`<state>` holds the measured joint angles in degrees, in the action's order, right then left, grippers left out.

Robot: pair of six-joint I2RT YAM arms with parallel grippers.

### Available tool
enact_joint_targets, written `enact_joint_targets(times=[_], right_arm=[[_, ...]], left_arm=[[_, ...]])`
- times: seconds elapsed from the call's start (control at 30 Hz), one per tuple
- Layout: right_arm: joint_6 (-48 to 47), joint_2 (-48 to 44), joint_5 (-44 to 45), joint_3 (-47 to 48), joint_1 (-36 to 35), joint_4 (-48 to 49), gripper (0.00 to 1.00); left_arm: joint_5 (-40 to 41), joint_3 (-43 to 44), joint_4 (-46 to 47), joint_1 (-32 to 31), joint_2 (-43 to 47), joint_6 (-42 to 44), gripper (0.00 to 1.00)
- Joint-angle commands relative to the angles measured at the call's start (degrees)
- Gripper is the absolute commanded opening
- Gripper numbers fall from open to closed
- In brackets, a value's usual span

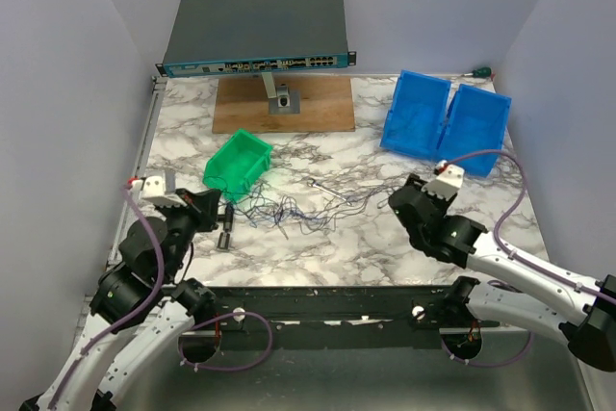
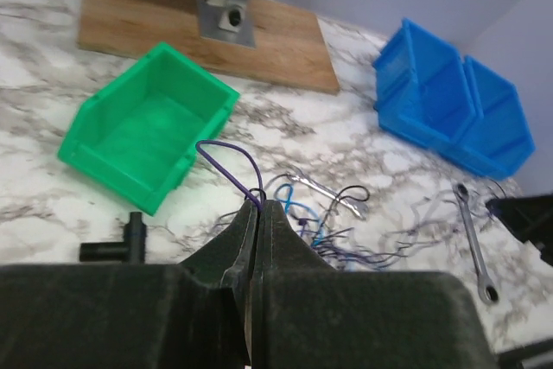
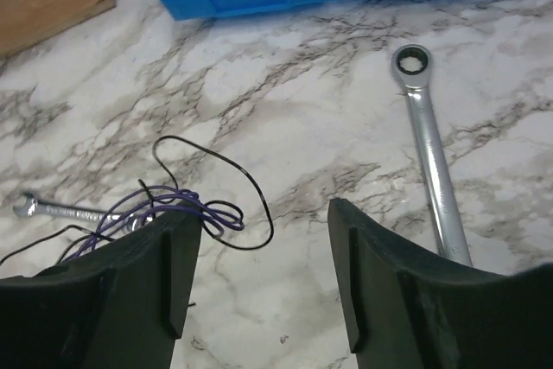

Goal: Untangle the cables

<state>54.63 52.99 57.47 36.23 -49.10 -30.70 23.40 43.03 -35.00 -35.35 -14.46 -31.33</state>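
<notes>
The cables [image 1: 289, 209] are a scribbly bundle of thin blue, purple and dark wires lying mid-table. My left gripper [image 1: 223, 211] sits at the bundle's left edge. In the left wrist view it [image 2: 259, 206] is shut on a purple wire [image 2: 226, 162] that arches up from its fingertips, with the rest of the bundle [image 2: 346, 239] just beyond. My right gripper [image 1: 404, 201] is at the bundle's right end. In the right wrist view it [image 3: 261, 212] is open and empty over the marble, with purple loops [image 3: 177, 206] and a black loop [image 3: 251, 192] by its left finger.
A green bin [image 1: 217, 175] [image 2: 121, 174] stands left of the bundle and a black T-shaped part [image 1: 228, 228] lies beside it. Blue bins [image 1: 446, 122] stand at the back right. A silver wrench [image 3: 428, 153] [image 2: 473, 239] lies by the right gripper, and a small one [image 3: 52, 209] lies among the wires. A wooden board [image 1: 284, 103] lies at the back.
</notes>
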Motion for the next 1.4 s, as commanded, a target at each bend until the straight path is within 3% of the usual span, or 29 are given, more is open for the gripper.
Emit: enact_joint_targets(times=[0.0,0.2,0.4,0.53,0.83,1.07,1.23,1.37], right_arm=[[-16.3,-1.8,-14.5,-3.4,0.3,14.3,0.75],[-28.7,-4.0,-38.2,-7.8,0.2,30.0,0.92],[-34.9,4.0,-64.2,-6.0,0.2,43.1,0.94],[-36.8,11.3,-70.8,-3.1,-1.2,49.7,0.96],[-39.1,23.1,-73.7,2.1,-4.5,66.3,0.96],[-40.1,29.4,-73.1,5.7,-5.9,67.2,0.95],[-37.0,25.8,-61.0,1.5,-5.9,66.8,0.94],[-29.7,20.5,-47.7,1.8,-3.9,56.5,0.95]], left_arm=[[-17.6,-1.2,8.4,0.3,-7.2,2.9,0.0],[-23.4,1.5,9.2,0.3,-14.4,4.6,0.0],[-23.3,5.0,9.0,0.3,-16.5,6.2,0.0],[-25.0,7.3,8.6,0.3,-18.0,6.9,0.0],[-32.8,10.3,9.8,0.4,-21.5,7.4,0.0],[-34.6,12.5,9.9,0.4,-23.2,7.7,0.0],[-33.1,14.2,8.1,0.4,-22.6,8.8,0.0],[-31.9,13.3,6.8,0.4,-21.6,10.1,0.0]])
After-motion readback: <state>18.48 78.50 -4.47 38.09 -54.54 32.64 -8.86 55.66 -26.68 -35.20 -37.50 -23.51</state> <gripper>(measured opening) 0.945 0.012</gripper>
